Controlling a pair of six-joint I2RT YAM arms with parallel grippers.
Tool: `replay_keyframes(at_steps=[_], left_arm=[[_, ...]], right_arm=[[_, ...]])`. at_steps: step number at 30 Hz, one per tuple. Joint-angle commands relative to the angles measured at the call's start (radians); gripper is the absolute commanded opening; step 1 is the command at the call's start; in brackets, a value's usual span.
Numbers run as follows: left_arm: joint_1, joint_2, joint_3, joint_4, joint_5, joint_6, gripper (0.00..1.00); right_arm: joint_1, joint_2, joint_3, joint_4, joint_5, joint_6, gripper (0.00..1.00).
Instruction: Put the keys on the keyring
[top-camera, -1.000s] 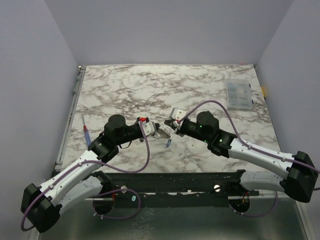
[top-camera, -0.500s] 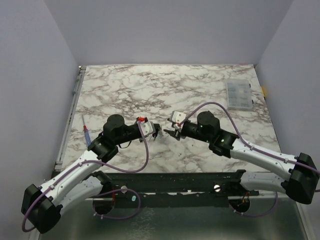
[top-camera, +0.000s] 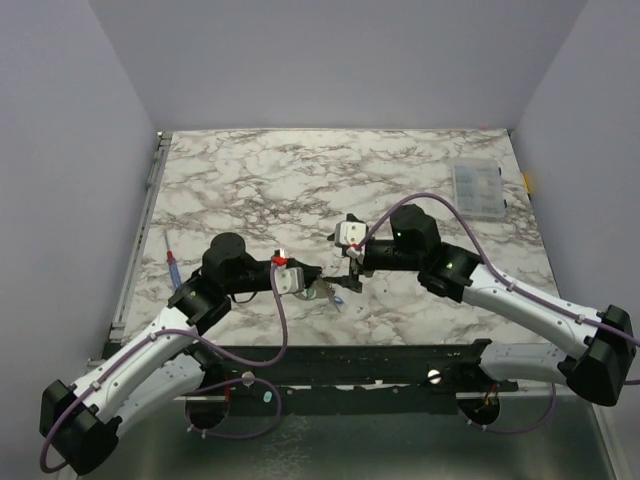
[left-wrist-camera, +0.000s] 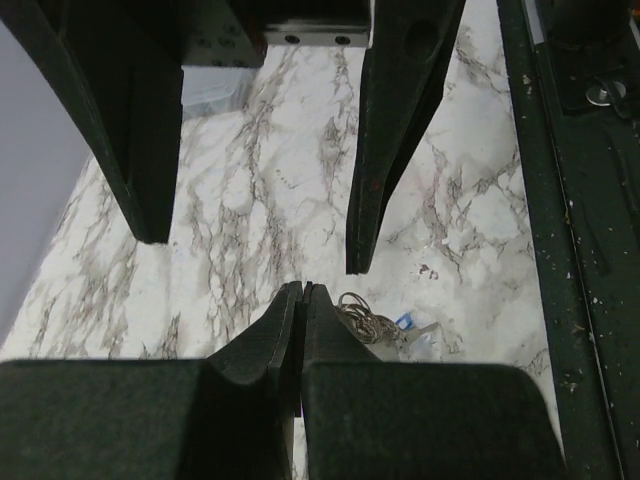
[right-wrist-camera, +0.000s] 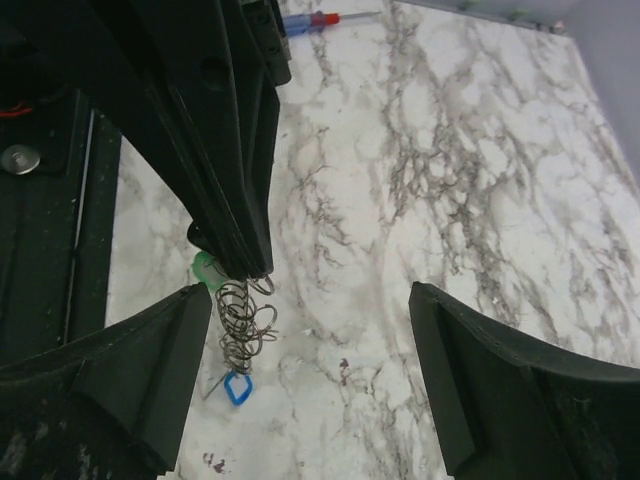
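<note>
Closest to me, my left pincer (left-wrist-camera: 302, 300) is pressed together on the keyring (right-wrist-camera: 245, 325), a bundle of silvery loops hanging at its tips, high over the marble worktop (top-camera: 300, 170). I count two keys. The green key (right-wrist-camera: 204, 268) peeks out just beside those tips, and the blue key (right-wrist-camera: 237, 387) lies at the loops' other end; I cannot tell whether either is threaded on. My right pincer (right-wrist-camera: 310, 300) faces the left one just beyond the ring, fingers spread wide and holding nothing. Off to the left, one blue-and-red pen-like tool (top-camera: 172, 266) lies near the worktop's edge. Farthest away, at the right, sits one clear compartment box (top-camera: 477, 190); what its cells hold is too small to make out.
</note>
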Motion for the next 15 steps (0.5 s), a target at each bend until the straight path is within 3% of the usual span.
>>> replay_keyframes(at_steps=[1,9,12,15], left_arm=[[0.006,-0.044,0.0,-0.026,0.124,0.07,0.0],[0.006,-0.049,-0.002,-0.032,0.138,0.084,0.0],[0.006,-0.047,-0.002,-0.031,0.142,0.087,0.0],[0.007,-0.045,0.0,-0.032,0.144,0.088,0.0]], right_arm=[[-0.004,0.066,0.072,-0.171,-0.123,-0.02,0.85],[-0.004,0.077,0.051,-0.117,-0.132,-0.012,0.53],[-0.004,0.078,0.038,-0.089,-0.145,-0.004,0.46],[-0.004,0.089,0.037,-0.089,-0.182,0.001,0.45]])
